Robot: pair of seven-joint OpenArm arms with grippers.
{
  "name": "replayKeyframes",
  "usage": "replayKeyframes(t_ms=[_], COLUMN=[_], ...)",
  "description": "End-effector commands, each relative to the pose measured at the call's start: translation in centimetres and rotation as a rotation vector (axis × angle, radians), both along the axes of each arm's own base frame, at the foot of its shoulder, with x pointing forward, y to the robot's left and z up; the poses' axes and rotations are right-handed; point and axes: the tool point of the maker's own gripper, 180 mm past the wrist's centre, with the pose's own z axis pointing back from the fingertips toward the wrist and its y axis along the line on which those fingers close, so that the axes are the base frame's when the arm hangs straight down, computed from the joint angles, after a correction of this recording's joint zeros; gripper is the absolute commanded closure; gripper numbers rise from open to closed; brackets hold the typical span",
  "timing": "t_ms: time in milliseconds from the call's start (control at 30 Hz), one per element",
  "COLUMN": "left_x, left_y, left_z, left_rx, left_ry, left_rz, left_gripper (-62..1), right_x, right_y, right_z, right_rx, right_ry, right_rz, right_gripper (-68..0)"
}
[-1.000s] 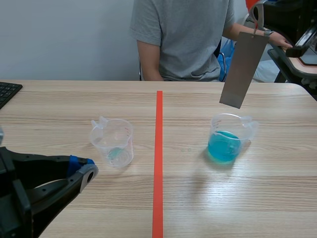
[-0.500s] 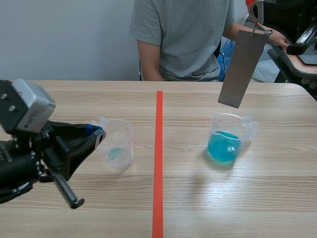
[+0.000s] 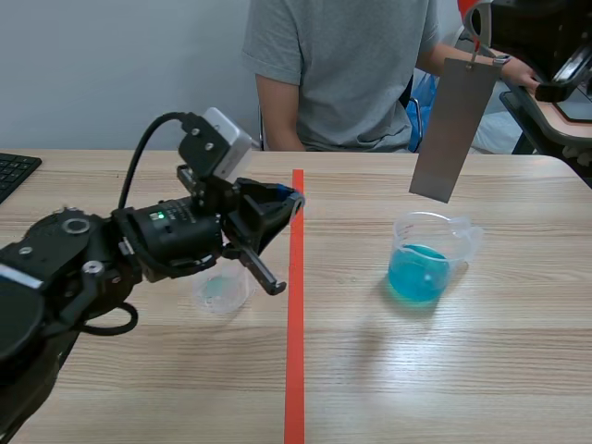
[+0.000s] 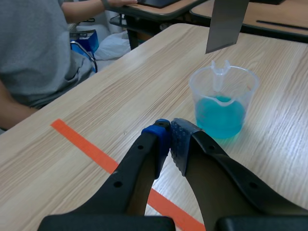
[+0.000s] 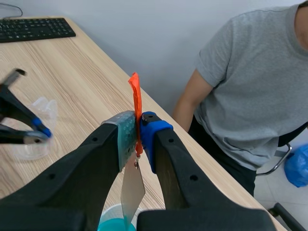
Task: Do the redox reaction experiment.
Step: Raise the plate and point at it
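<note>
Left gripper (image 3: 292, 203) (image 4: 169, 133): clenched, pads pressed together, nothing between them. Its tips sit at the tape line (image 3: 296, 314), well apart from the blue beaker (image 3: 421, 264) (image 4: 224, 103) on the robot's right of it, and point toward it. In the right wrist view the same gripper (image 5: 42, 132) shows just beside the empty beaker.

Empty beaker (image 3: 220, 291) (image 5: 36, 120): clear, upright, partly hidden under the left arm. It is on the far side of the tape line from the blue beaker.

Blue beaker: clear, upright, about half full of blue liquid, spout away from the left gripper in the left wrist view. Nothing is touching it.

Strip (image 3: 453, 129) (image 4: 226, 24) (image 5: 131, 192): grey metal, flat, hanging slightly tilted directly above the blue beaker. Its lower end is clear of the rim and out of the liquid. It hangs below the right gripper, not between the pads.

Right gripper (image 3: 475, 18) (image 5: 138, 127): raised above the blue beaker, grasping an orange tab (image 5: 136, 98). The tab is pinched between the pads, and the strip dangles from it on a small hook.

Person (image 3: 342, 74): grey shirt, seated across the table beyond the blue beaker.

Keyboard (image 3: 14, 171) (image 5: 33, 29): at the table edge, far from the blue beaker, past the empty beaker.
</note>
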Motion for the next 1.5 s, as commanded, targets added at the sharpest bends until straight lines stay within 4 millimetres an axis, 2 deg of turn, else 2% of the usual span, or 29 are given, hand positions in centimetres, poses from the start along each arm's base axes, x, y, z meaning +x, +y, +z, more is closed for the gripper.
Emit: replayKeyframes(t_ms=[0,133,300,500,600,800,1467], left_x=[0.8,2.4,3.4,3.0,2.8,3.7,3.7], left_y=[-0.9,-2.8,-5.2,-8.6,-9.5,-9.2,-9.1], left_z=[1.8,1.9,2.4,2.2,2.3,1.7,1.4], left_rx=[-0.048,-0.058,-0.082,-0.064,-0.054,-0.04,-0.039], left_ry=[-0.045,-0.061,-0.089,-0.097,-0.117,-0.124,-0.115], left_rz=[-0.01,-0.038,-0.081,-0.16,-0.174,-0.118,-0.115], left_gripper=[-3.2,-3.2,-3.2,-3.4,-3.4,-3.4,-3.4], right_x=[0.0,0.0,0.0,0.0,0.0,0.0,0.0], right_y=[-0.3,-0.3,-0.3,-0.3,-0.3,-0.3,-0.3], right_z=[1.3,1.3,1.3,1.3,1.3,1.3,1.3], right_rx=[0.002,0.002,0.002,0.003,0.003,0.003,0.004], right_ry=[-0.034,-0.034,-0.035,-0.035,-0.035,-0.035,-0.035], right_rz=[0.005,0.005,0.005,0.005,0.005,0.005,0.005], right_gripper=[-1.1,-1.1,-1.1,-1.1,-1.1,-1.1,-1.1])
